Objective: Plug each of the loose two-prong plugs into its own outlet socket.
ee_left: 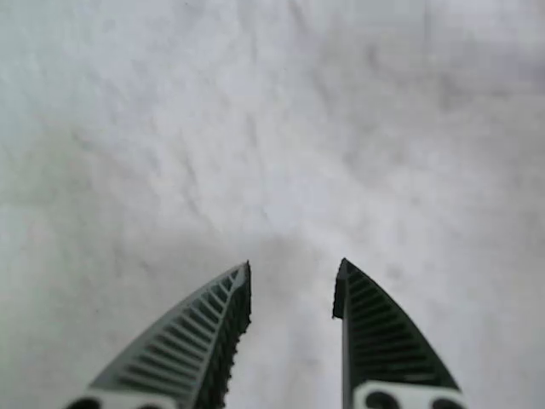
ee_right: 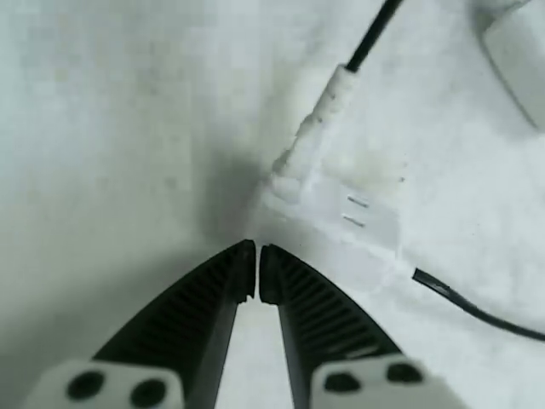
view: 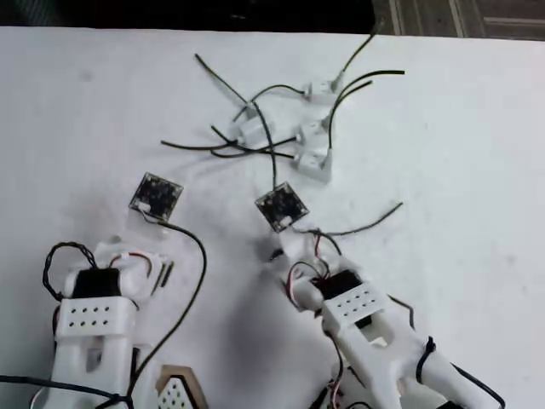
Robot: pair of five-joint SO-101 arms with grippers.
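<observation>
White arms (view: 94, 328), black ribbed claws (ee_left: 292, 274), dark cables (view: 204, 256)

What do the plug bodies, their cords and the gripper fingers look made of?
Plug bodies: white moulded plastic, apparently, smooth with soft sheen. Cords: thin black flexible insulation, likely rubber or vinyl, since they curve loosely. Left gripper fingers: dark matte plastic, ribbed, possibly printed.

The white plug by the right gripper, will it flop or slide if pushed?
The white plug looks small and probably light, so a push would likely slide it on the smooth table. Its thin black cord seems bendy and may trail or tug it sideways.
</observation>
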